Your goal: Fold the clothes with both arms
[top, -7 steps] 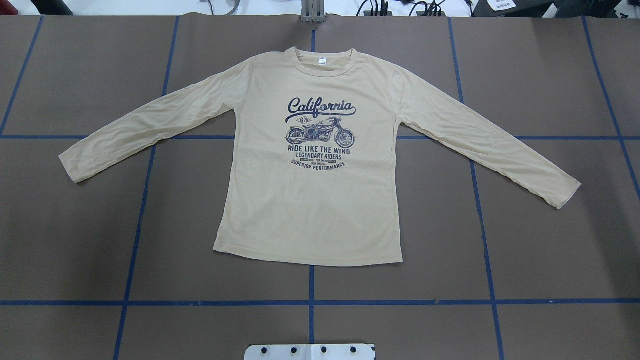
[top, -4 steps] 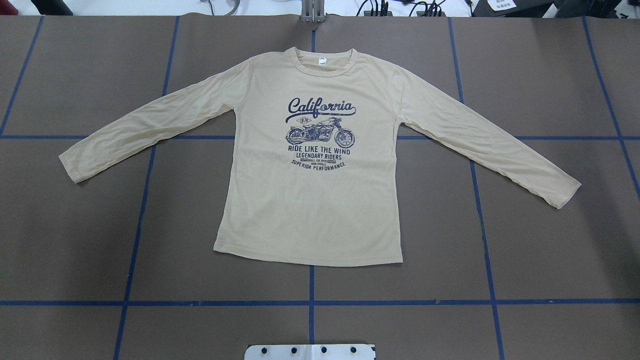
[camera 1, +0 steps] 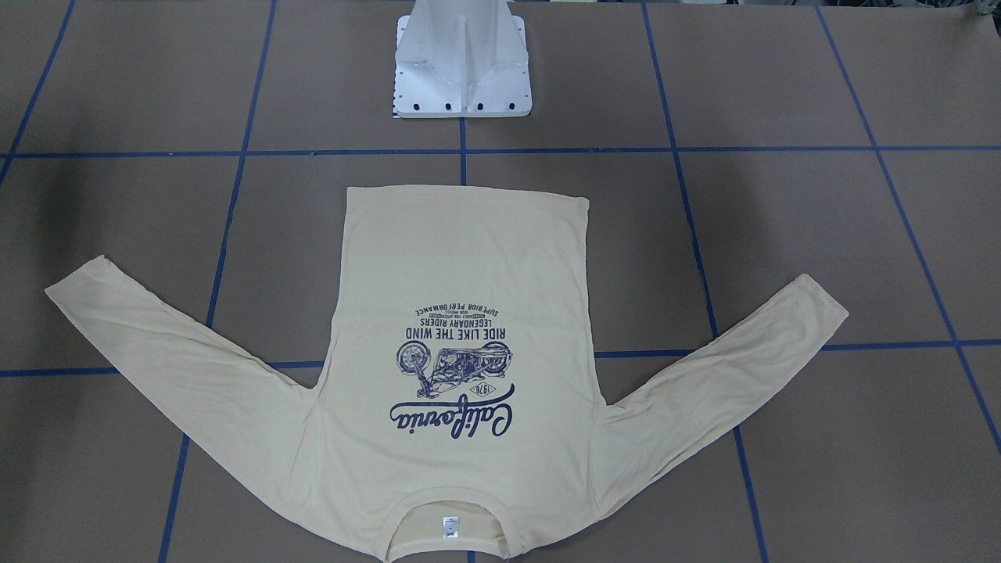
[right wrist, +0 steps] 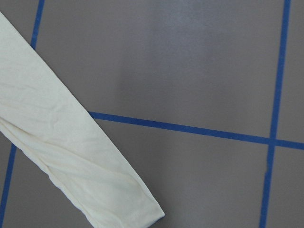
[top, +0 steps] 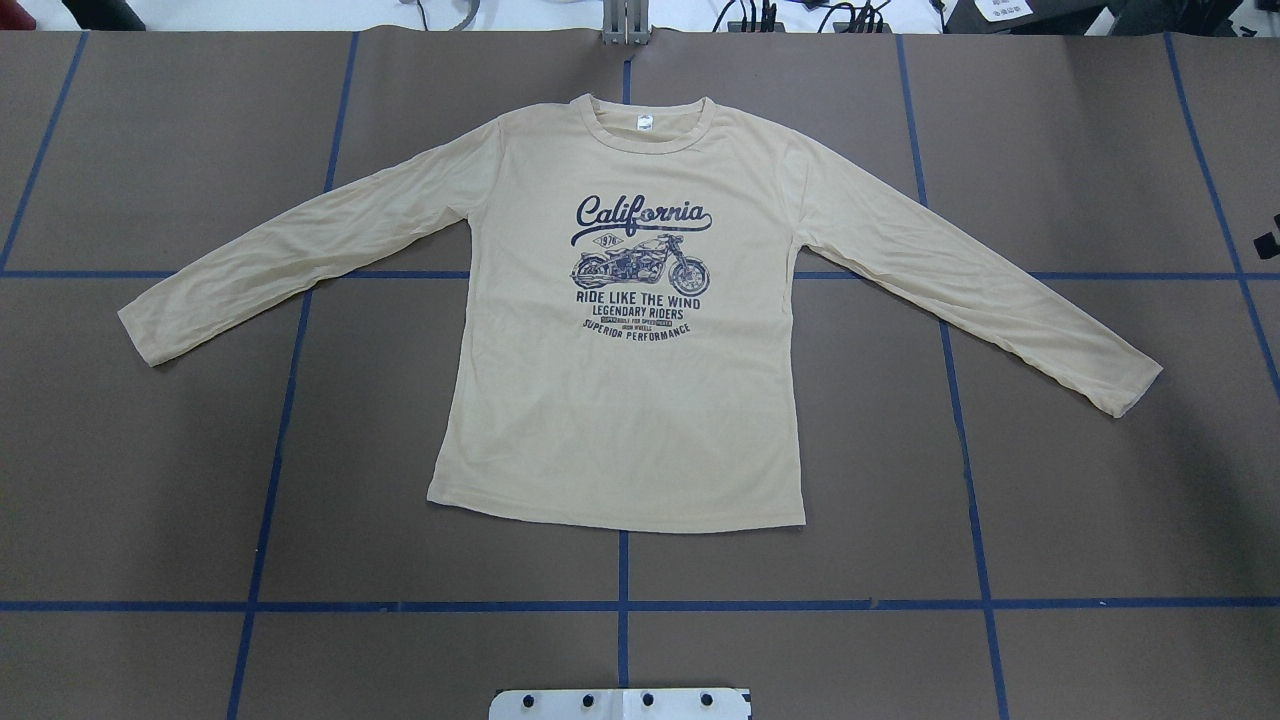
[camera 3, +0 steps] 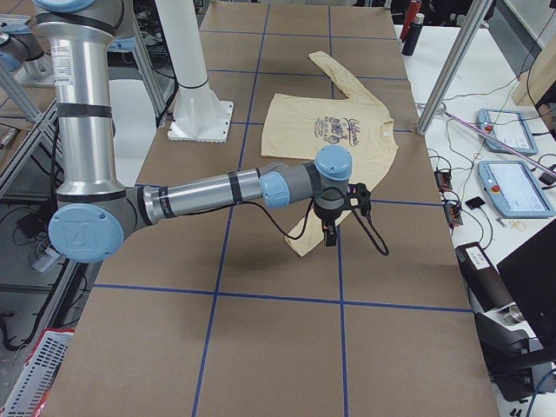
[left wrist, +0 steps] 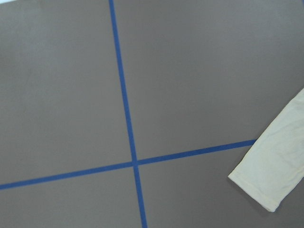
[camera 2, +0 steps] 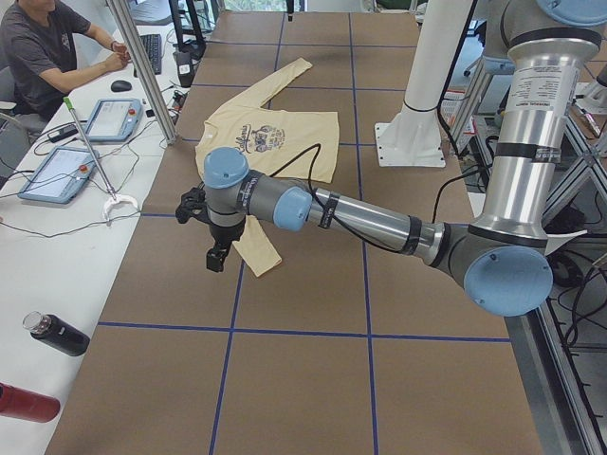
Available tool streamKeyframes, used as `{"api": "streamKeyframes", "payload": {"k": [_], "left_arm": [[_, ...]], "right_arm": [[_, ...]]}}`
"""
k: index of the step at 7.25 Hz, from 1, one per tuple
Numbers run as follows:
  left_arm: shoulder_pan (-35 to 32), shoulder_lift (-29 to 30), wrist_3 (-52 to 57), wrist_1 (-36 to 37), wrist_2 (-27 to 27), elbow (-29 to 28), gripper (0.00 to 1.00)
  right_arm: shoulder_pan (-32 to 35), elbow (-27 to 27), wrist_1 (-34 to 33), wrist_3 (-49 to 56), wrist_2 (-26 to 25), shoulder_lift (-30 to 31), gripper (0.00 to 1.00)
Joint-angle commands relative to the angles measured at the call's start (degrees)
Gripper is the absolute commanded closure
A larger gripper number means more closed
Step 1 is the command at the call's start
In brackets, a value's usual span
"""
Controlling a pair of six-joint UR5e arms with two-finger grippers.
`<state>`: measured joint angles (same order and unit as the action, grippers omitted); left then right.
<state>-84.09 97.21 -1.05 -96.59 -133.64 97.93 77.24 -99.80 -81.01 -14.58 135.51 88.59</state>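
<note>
Shirt [top: 620,420] lay flat, print up; left claw [camera 2: 216,258] hung by left cuff [left wrist: 270,175], right claw [camera 3: 328,236] by right cuff [right wrist: 137,209]; openings not discernible.

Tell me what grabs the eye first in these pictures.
A cream T-shirt lies spread flat in the middle of the table, sleeves out, with its navy California motorcycle print face up. Above the table, the left gripper and the right gripper each hang near a sleeve cuff.
</note>
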Motion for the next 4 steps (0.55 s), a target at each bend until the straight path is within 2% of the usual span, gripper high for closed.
{"api": "streamKeyframes", "payload": {"k": [1, 3, 4], "left_arm": [[1.3, 0.69, -0.01, -2.64, -0.13, -0.19, 0.0], [2.17, 0.87, 0.08, -2.55, -0.04, -0.19, 0.0], [3.14, 0.78, 0.08, -2.64, -0.04, -0.1, 0.0]], "right_arm": [[-6.45, 8.01, 17.9, -3.17, 0.02, 0.01, 0.0], [-10.15, 8.83, 23.41, -15.77, -0.15, 0.44, 0.0], [-12.26, 8.74, 24.22, -17.39, -2.24, 1.06, 0.0]]}}
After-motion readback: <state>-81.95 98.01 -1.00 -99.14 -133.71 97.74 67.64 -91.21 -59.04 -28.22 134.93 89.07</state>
